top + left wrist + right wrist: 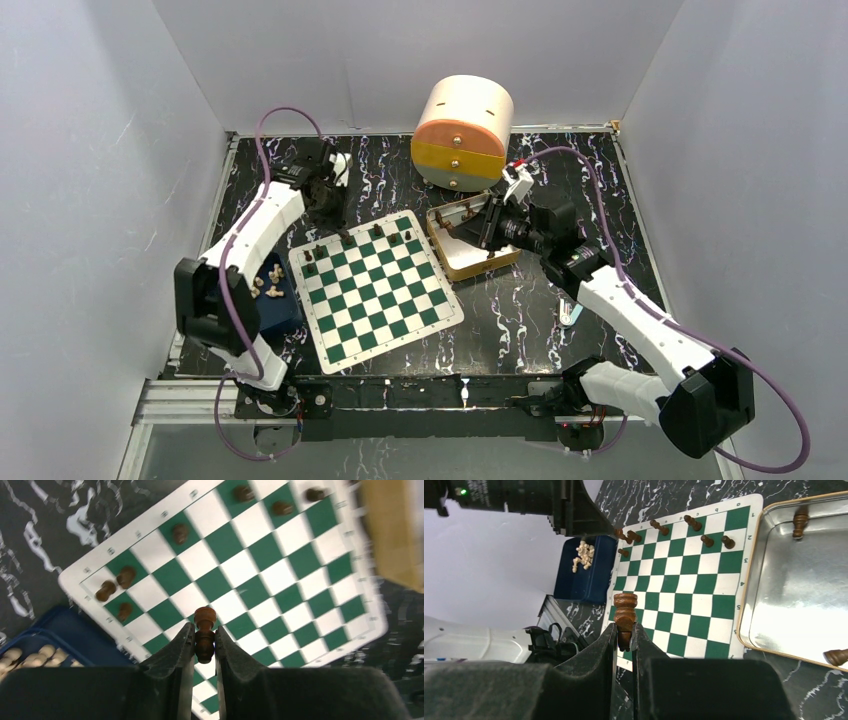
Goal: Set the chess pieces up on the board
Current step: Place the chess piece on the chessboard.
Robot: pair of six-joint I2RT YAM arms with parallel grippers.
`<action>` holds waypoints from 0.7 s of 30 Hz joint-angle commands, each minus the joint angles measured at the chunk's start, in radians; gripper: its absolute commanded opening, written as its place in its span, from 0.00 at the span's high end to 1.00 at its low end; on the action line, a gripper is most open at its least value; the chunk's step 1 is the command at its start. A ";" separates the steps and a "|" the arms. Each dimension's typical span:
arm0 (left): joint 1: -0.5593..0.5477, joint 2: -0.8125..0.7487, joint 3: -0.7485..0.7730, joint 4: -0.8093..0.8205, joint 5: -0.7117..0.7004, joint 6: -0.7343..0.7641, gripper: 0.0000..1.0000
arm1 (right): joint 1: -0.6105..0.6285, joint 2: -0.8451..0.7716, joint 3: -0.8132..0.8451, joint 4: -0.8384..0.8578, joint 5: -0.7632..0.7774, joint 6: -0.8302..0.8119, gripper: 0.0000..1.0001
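The green-and-white board (385, 300) lies mid-table with several dark chess pieces (346, 240) along its far edge. My left gripper (333, 212) hangs by the board's far left corner. In the left wrist view it (204, 632) is shut on a brown chess piece (205, 615), above the board (235, 570). My right gripper (488, 232) is over the tan tray (462, 258). In the right wrist view it (625, 629) is shut on another brown chess piece (625, 606), with the board (684, 580) beyond.
A blue tray (280, 308) with several pale pieces (265, 287) sits left of the board. The tan-rimmed tray (794, 595) holds several dark pieces (800, 521). A round tan-and-orange drum (462, 130) stands at the back. White walls close in the sides.
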 commanded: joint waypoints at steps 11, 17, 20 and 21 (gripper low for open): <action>0.023 0.223 0.140 -0.175 -0.220 0.121 0.92 | -0.004 -0.099 0.000 -0.060 0.039 -0.136 0.85; 0.026 0.283 0.162 -0.146 -0.211 0.130 0.90 | -0.004 -0.094 0.005 -0.053 0.039 -0.136 0.85; 0.028 0.309 0.173 -0.128 -0.223 0.133 0.89 | -0.005 -0.095 0.008 -0.054 0.043 -0.135 0.84; 0.029 0.315 0.172 -0.117 -0.222 0.133 0.89 | -0.004 -0.096 0.009 -0.053 0.044 -0.136 0.84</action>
